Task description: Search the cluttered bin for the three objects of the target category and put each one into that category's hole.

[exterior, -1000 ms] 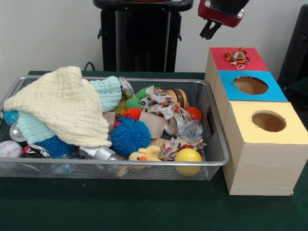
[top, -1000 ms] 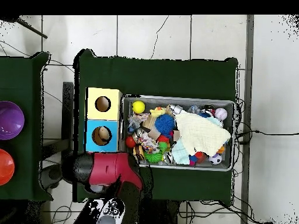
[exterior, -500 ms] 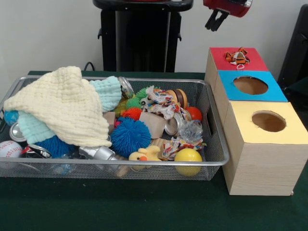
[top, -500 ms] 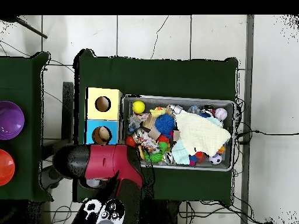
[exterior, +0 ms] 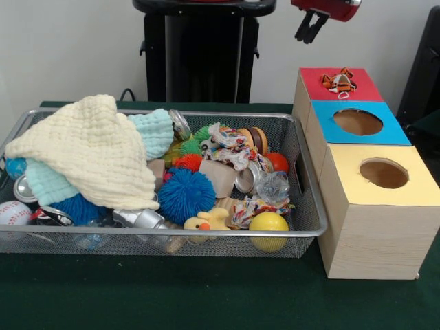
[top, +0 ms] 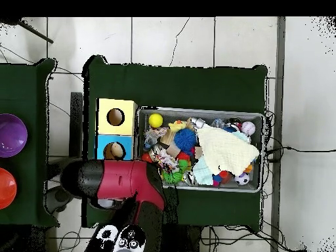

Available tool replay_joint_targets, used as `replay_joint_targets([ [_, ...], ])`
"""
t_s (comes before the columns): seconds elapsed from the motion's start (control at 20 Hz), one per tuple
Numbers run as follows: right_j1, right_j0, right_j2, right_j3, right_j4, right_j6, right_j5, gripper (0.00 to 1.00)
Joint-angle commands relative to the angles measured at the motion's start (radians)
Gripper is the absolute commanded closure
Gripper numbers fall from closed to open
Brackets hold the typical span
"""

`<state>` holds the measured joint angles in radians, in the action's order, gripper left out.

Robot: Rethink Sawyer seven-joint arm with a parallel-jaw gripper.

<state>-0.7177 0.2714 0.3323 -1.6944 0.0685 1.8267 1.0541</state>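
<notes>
The orange striped tiger [exterior: 339, 82] lies on the red top [exterior: 313, 81] of the far wooden box and covers its hole. My gripper [exterior: 309, 29] hangs high above and a little left of it, closed and empty. The yellow duck [exterior: 206, 221] lies at the near rim of the wire mesh bin [exterior: 206, 234], between a blue spiky ball and a yellow ball; it also shows in the overhead view [top: 176, 125]. The brown teddy bear shows only in the overhead view, through the hole of the blue-topped box. In the overhead view my red arm [top: 125, 180] covers the red-topped box beside the bin [top: 256, 187].
The blue-topped box [exterior: 392, 132] and the yellow-topped box [exterior: 419, 187] stand in a row with the red one, right of the bin. A cream cloth [exterior: 89, 148] covers the bin's left half. Spiky balls [exterior: 184, 194], rope toys [exterior: 230, 141] and a yellow ball [exterior: 268, 223] fill the right half.
My gripper has risen and moved slightly right above the red-topped box, then nearly stopped. The tiger has stayed on the red top.
</notes>
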Motion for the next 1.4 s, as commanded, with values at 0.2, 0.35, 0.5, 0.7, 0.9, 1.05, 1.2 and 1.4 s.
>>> replay_joint_targets([
  [0.2,-0.025,-0.025,-0.087,-0.096,0.131,0.214,-0.128,1.0],
  [0.35,-0.031,-0.019,-0.089,-0.128,0.167,0.226,-0.158,1.0],
  [0.5,-0.038,-0.014,-0.093,-0.163,0.198,0.219,-0.199,1.0],
  [0.7,-0.046,-0.024,-0.11,-0.21,0.244,0.195,-0.265,1.0],
  [0.9,-0.05,-0.053,-0.141,-0.262,0.295,0.156,-0.347,1.0],
  [1.05,-0.052,-0.07,-0.16,-0.3,0.307,0.13,-0.407,1.0],
  [1.2,-0.052,-0.089,-0.189,-0.344,0.318,0.116,-0.487,1.0],
  [1.4,-0.047,-0.106,-0.22,-0.369,0.348,0.142,-0.533,1.0],
])
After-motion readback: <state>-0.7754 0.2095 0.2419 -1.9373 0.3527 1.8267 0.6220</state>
